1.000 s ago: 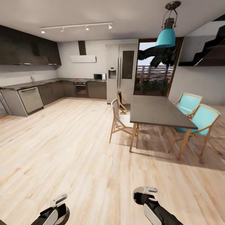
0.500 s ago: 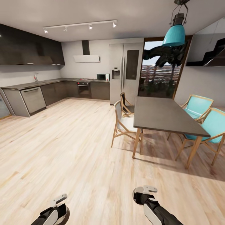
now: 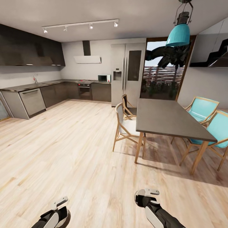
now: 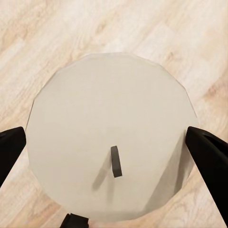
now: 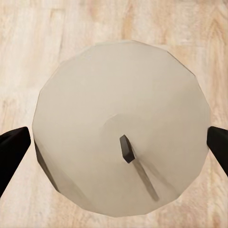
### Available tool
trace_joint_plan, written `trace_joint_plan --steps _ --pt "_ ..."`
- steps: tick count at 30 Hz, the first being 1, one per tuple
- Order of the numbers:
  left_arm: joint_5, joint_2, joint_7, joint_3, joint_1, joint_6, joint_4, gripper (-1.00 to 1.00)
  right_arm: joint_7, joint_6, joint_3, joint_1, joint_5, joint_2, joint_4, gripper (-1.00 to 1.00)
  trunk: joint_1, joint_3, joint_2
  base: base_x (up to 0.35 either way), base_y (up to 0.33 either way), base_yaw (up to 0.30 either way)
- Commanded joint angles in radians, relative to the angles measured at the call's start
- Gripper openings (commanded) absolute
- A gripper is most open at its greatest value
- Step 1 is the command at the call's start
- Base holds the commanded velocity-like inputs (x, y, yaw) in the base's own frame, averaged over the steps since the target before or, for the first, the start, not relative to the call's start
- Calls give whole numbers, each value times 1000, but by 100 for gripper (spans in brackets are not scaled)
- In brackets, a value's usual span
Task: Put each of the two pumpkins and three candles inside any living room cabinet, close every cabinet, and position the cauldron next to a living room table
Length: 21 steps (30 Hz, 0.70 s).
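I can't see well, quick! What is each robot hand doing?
Left end effector: shut on a candle.
Right end effector: shut on another candle.

- No words, numbers, brand names or signs can be read anywhere in these pictures.
- The fridge point(image 3: 127, 74) has a dark panel on its door, but there are no letters on it.
- The small microwave point(image 3: 104, 78) on the kitchen surface is too far off and too blurry to show any writing.
- The candle point(image 4: 111, 137) seen from above by the left wrist is plain and has no label.
- The other candle point(image 5: 123, 126), seen by the right wrist, is plain too.
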Motion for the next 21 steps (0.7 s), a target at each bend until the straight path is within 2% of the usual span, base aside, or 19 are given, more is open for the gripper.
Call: trace_joint_plan --steps 1,7,21 --pt "8 2 9 -7 -1 2 -2 -100 -9 4 8 -1 -6 -2 -3 -100 0 -1 -1 2 0 0" --pt "8 2 9 -7 0 2 -2 -100 -9 4 8 -1 -6 -2 -3 -100 0 -1 -1 1 0 131" --pt "8 2 9 -8 0 2 -2 -100 -9 4 8 -1 -6 -2 -3 -100 0 -1 -1 0 0 285"
